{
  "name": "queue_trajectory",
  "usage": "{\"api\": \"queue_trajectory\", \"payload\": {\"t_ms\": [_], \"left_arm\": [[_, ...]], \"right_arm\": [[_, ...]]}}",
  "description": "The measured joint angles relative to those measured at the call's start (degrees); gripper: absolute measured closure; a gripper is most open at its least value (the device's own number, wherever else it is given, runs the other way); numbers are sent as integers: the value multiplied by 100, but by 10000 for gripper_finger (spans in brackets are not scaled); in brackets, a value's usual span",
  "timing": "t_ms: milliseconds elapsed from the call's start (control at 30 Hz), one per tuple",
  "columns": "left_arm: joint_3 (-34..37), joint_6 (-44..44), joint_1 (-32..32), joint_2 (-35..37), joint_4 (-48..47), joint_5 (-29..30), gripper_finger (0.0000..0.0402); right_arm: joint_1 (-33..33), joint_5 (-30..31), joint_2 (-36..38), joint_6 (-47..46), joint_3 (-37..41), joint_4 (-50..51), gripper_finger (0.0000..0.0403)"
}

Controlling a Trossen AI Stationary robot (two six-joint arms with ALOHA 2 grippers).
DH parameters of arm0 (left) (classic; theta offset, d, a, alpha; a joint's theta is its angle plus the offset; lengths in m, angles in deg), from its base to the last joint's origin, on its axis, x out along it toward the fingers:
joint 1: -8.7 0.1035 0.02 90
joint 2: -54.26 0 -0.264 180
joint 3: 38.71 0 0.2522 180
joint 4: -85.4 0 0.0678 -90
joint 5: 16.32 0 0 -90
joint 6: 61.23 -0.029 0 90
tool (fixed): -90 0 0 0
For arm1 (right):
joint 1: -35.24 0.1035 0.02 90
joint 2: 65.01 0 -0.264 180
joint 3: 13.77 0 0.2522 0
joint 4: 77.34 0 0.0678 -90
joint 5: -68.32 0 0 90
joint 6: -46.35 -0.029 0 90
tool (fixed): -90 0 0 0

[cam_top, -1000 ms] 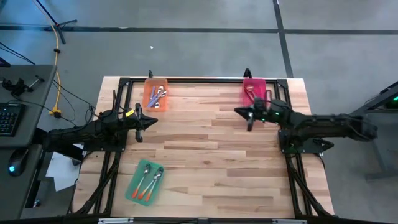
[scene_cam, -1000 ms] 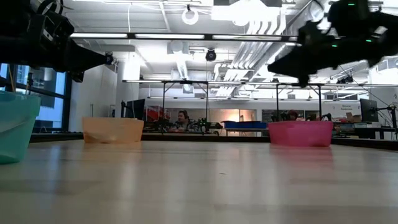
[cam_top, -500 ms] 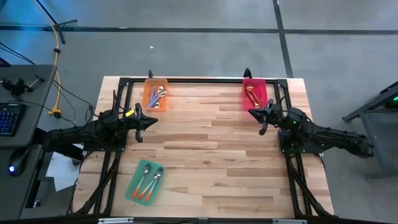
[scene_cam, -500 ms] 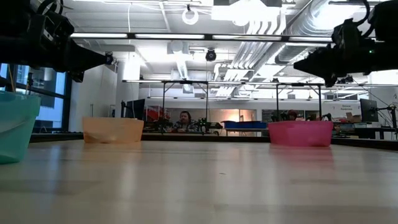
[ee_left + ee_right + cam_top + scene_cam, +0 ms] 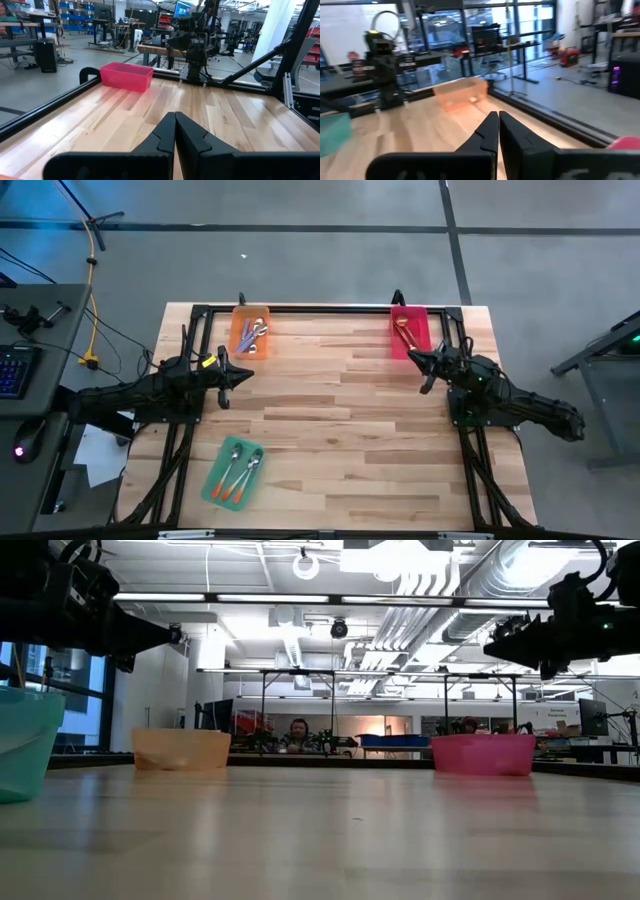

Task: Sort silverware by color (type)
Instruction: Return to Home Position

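Note:
The silverware lies in three trays in the high view. Spoons with purple-blue handles (image 5: 252, 334) are in the orange tray (image 5: 238, 340) at the far left. Gold spoons (image 5: 406, 330) are in the pink tray (image 5: 418, 340) at the far right. Spoons with orange-red handles (image 5: 238, 472) are in the green tray (image 5: 214, 480) near the front left. My left gripper (image 5: 247, 376) is shut and empty, level above the table's left side. My right gripper (image 5: 413, 357) is shut and empty, level above the right side, just in front of the pink tray.
A dark frame (image 5: 330, 310) runs along the table's far edge and down both sides. The wooden middle of the table (image 5: 340, 420) lies bare between the arms. In the low view the green (image 5: 25, 750), orange (image 5: 182, 749) and pink (image 5: 482, 754) trays stand in a row.
My right gripper has drawn back toward the table's right edge, tipping up to level, its fingers shut throughout. The spoons and trays have stayed put.

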Motion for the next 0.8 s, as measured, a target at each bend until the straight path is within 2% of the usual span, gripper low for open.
{"api": "queue_trajectory", "payload": {"t_ms": [200,433,800], "left_arm": [[0,0,1,4,9,6,401],[0,0,-1,2,9,12,401],[0,0,0,3,9,14,401]], "right_arm": [[-77,174,-15,36,2,-31,403],[-85,172,-16,712,2,-36,403],[-85,169,-16,700,4,-36,402]]}}
